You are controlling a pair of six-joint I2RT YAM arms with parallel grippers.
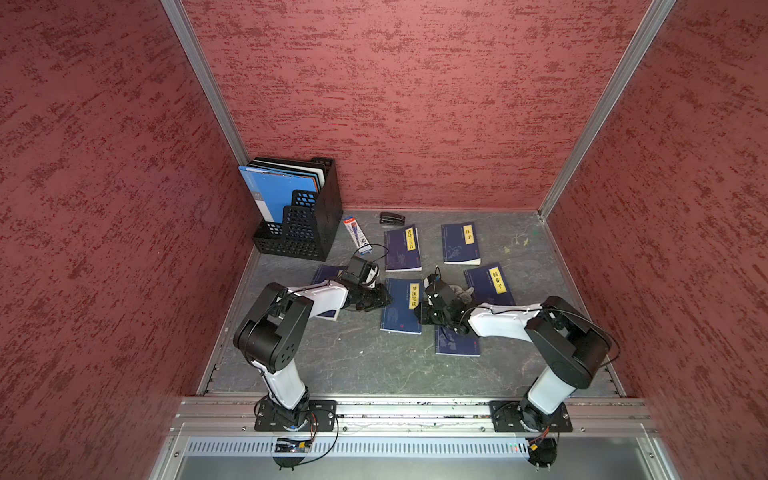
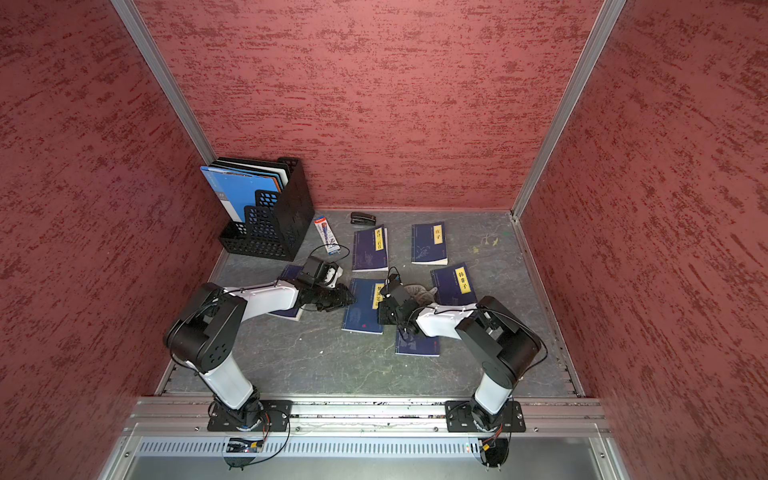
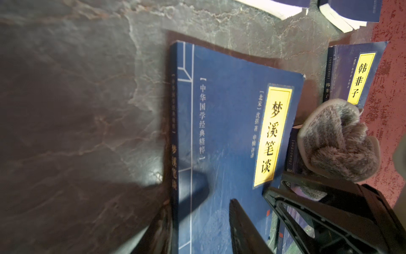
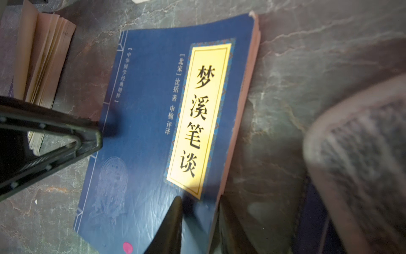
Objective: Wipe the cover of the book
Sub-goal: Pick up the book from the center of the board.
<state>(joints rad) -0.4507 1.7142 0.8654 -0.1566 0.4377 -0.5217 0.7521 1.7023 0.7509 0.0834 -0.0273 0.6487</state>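
Red textured walls (image 1: 415, 104) box in your grey marbled desk (image 1: 353, 370). The book (image 1: 400, 318) you are to wipe lies flat, cover up, at the middle of the desk, with its yellow title strip (image 1: 414, 296) on the side toward the right edge. Your left gripper (image 1: 385, 297) is down at the book's spine side. In the left wrist view one finger (image 3: 239, 226) is over the cover and the other is on the desk side of the spine, so the jaws are released and straddle the spine edge. Your right gripper (image 1: 420, 315) is at the opposite long edge of the book. In the right wrist view its jaws stand close together, one tip over the cover and one just off the edge. The grey fluffy cloth (image 1: 463, 293) bulges up right against that gripper, on its side toward the right edge, and you cannot tell whether the jaws pinch it. Five other books (image 1: 460, 243) lie around: two toward the far edge, one toward the right edge, one partly under the right arm (image 1: 503, 320) and one under the left arm (image 1: 320, 293). A black rack (image 1: 307, 232) with blue folders (image 1: 278, 191) fills the far left corner. A pen pack (image 1: 356, 235) lies beside it, and a stapler (image 1: 392, 219) sits by the far edge.
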